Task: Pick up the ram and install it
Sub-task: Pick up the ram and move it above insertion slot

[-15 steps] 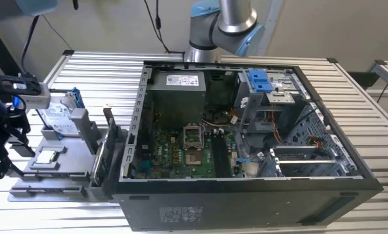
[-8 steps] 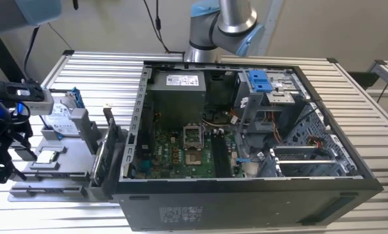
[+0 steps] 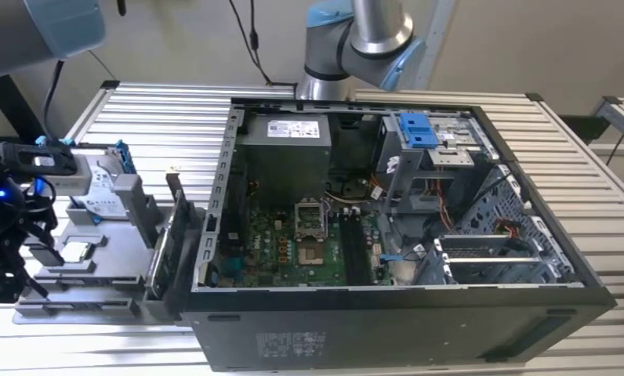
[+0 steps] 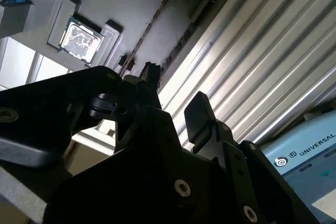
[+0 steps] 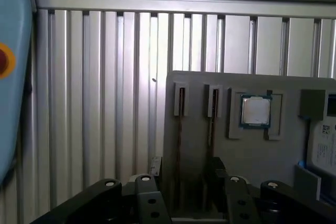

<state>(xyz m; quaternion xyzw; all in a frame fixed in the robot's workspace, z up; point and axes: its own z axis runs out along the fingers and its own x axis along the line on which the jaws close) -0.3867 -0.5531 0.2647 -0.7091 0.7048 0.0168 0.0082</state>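
Two ram sticks stand on edge in slots of a grey parts tray [image 5: 252, 156], seen as thin brown lines: one ram [image 5: 180, 129] and a second ram [image 5: 212, 116] beside it. My gripper [image 5: 181, 187] hovers over the tray, open, its dark fingers [image 5: 144, 184] near the tray's edge and not around either stick. In the second wrist view the gripper [image 4: 176, 90] shows a clear gap between its tips, with a ram edge [image 4: 152, 24] just beyond. In the exterior view the gripper [image 3: 24, 262] is at the far left, over the tray [image 3: 108, 243].
A processor chip [image 5: 255, 111] and a silver hard drive [image 3: 103, 200] lie on the same tray, and dark cards [image 3: 176, 235] stand at its right side. The open computer case [image 3: 396, 329] with its green motherboard [image 3: 291, 243] lies in the middle of the ribbed metal table [image 3: 165, 110].
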